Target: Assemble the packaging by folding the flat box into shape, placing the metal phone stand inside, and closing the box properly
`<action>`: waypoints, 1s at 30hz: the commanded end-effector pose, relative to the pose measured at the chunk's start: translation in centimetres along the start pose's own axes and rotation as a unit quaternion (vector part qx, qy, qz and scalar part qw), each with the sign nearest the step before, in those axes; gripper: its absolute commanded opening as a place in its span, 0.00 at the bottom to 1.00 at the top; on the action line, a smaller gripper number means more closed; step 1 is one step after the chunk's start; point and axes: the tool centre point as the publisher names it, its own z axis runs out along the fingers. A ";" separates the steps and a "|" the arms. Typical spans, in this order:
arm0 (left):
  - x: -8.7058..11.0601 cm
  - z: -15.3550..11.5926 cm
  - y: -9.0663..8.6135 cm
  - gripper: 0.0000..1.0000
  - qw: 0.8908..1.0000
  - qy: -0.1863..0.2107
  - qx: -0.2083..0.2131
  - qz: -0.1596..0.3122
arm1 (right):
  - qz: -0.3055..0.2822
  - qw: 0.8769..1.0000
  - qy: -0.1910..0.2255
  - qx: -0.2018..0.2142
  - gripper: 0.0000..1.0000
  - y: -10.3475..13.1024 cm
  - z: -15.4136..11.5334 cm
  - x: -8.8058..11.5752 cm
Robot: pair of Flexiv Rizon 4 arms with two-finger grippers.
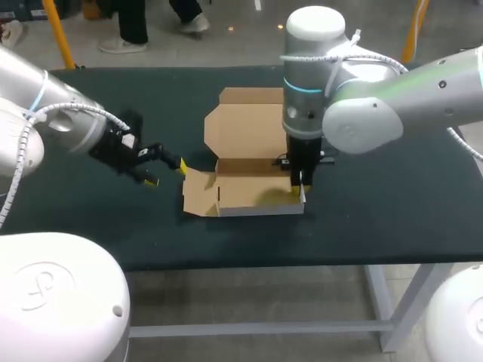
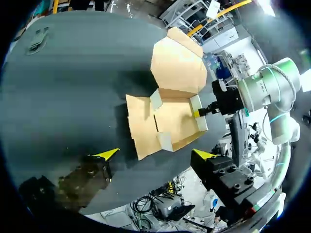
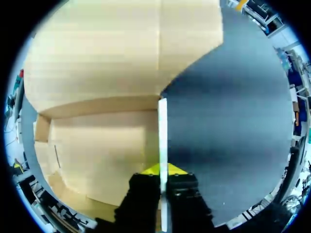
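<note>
Even overhead light, soft short shadows

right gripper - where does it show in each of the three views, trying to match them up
Head view: the right gripper is mid-table, down on the right side wall of the cardboard box.
Left wrist view: it is ahead of the open left gripper, at the box's far wall.
Right wrist view: it is this view's own gripper, pinching that wall.
Shared landmark: the pinched side wall.

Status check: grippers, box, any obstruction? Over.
Left gripper open, beside the box. Right gripper shut on its right wall. Box part-folded, lid open, empty. No obstruction seen.
</note>
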 end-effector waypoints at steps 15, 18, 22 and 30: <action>-2.4 4.8 -1.9 0.72 0.999 0.036 -0.041 0.001 | 0.000 1.000 -0.001 0.002 0.00 0.2 0.1 0.0; -2.8 5.6 -1.9 0.71 0.998 0.039 -0.042 0.006 | 0.000 1.000 -0.001 0.002 0.00 0.2 0.1 0.0; -3.2 6.7 -1.8 0.66 0.998 0.041 -0.042 0.007 | 0.000 1.000 -0.001 0.002 0.00 0.2 0.1 0.0; -3.6 8.3 -2.2 0.49 0.998 0.046 -0.045 0.000 | 0.000 1.000 -0.001 0.002 0.00 0.2 0.1 0.0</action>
